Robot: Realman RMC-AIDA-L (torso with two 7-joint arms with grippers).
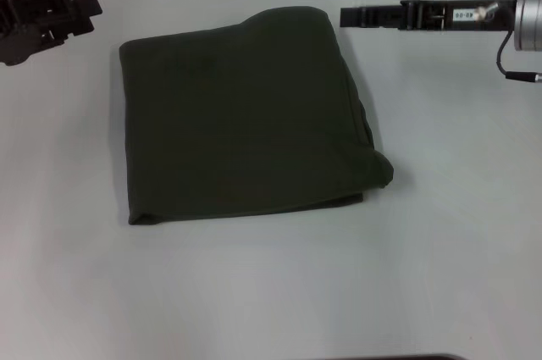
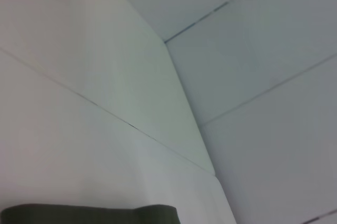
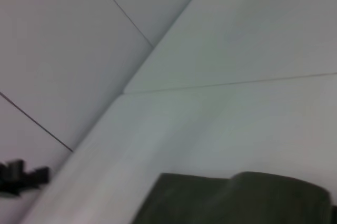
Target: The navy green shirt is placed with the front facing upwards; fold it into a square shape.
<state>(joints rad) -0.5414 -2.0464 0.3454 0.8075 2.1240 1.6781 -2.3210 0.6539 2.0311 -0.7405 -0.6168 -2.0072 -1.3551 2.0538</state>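
Note:
The navy green shirt [image 1: 241, 119] lies folded into a rough square in the middle of the white table, plain dark cloth facing up and no lettering showing. Its near right corner bulges out a little. My left gripper [image 1: 91, 4] hovers off the shirt's far left corner, apart from the cloth. My right gripper [image 1: 345, 17] hangs just beyond the far right corner, also not touching. Neither one holds anything. An edge of the shirt [image 2: 89, 214] shows in the left wrist view. The right wrist view catches the shirt [image 3: 237, 197] and, farther off, the left gripper [image 3: 21, 176].
White table [image 1: 271, 292] surface surrounds the shirt on all sides. A white wall with thin seams [image 2: 221, 50] rises behind the table. A cable [image 1: 508, 59] loops off the right wrist.

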